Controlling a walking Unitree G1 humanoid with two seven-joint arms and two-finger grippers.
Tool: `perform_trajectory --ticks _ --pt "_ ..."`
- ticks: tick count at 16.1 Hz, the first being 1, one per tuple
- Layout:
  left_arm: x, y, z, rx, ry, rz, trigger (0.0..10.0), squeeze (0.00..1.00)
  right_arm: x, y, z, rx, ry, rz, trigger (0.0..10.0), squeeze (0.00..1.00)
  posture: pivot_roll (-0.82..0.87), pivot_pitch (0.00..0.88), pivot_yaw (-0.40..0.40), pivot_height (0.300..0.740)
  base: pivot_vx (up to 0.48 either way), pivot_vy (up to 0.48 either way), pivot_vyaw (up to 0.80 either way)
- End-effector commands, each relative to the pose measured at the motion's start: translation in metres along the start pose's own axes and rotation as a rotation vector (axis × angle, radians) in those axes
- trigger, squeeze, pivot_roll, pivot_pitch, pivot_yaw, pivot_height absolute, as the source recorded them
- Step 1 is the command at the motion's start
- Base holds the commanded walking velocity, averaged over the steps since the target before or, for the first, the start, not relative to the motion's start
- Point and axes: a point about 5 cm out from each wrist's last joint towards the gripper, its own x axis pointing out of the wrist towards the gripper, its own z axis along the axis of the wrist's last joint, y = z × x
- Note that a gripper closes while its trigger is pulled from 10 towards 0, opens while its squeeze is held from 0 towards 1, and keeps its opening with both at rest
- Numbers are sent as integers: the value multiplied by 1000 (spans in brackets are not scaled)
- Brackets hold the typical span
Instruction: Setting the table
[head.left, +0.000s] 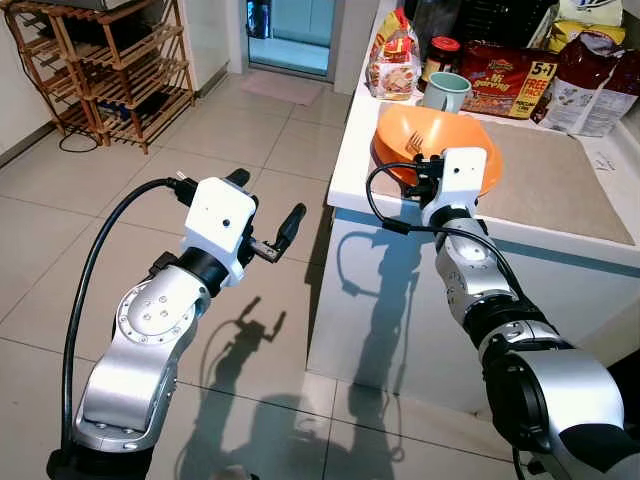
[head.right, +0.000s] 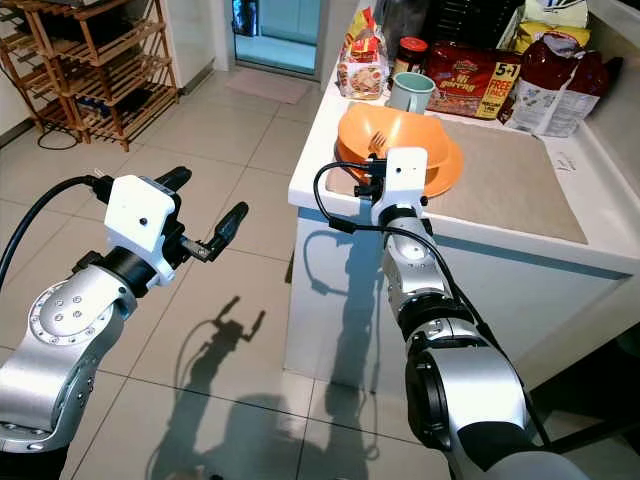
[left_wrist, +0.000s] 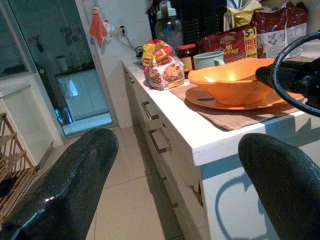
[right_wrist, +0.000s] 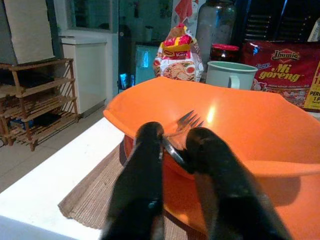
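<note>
Closest to me on the left, my left tool (head.left: 262, 215) hangs over the tiled floor (head.left: 250, 150) with its fingers spread wide apart, parked off the table (head.left: 360, 130) so it stays out of the way, I judge. Moving right, my right tool (right_wrist: 172, 150) is clamped on the handle of a fork (right_wrist: 186, 124), whose tines are inside the orange bowl (head.left: 440, 135). That bowl sits on an orange plate (left_wrist: 220, 102) atop a woven placemat (head.left: 550, 180), near the table's front edge. Behind stand a pale green mug (head.left: 446, 91) and snack packets (head.left: 505, 80).
</note>
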Motion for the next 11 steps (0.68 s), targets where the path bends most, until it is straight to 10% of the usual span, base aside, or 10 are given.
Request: perform_trajectory --ticks 1,11 --pt "0 -2 3 2 -17 -7 10000 0 6 -3 11 -5 -31 -6 0 0 133 0 -116 740 0 0 0" --pt "2 -2 4 7 -29 -16 10000 0 6 -7 15 -12 -60 -19 0 0 131 0 -113 740 0 0 0"
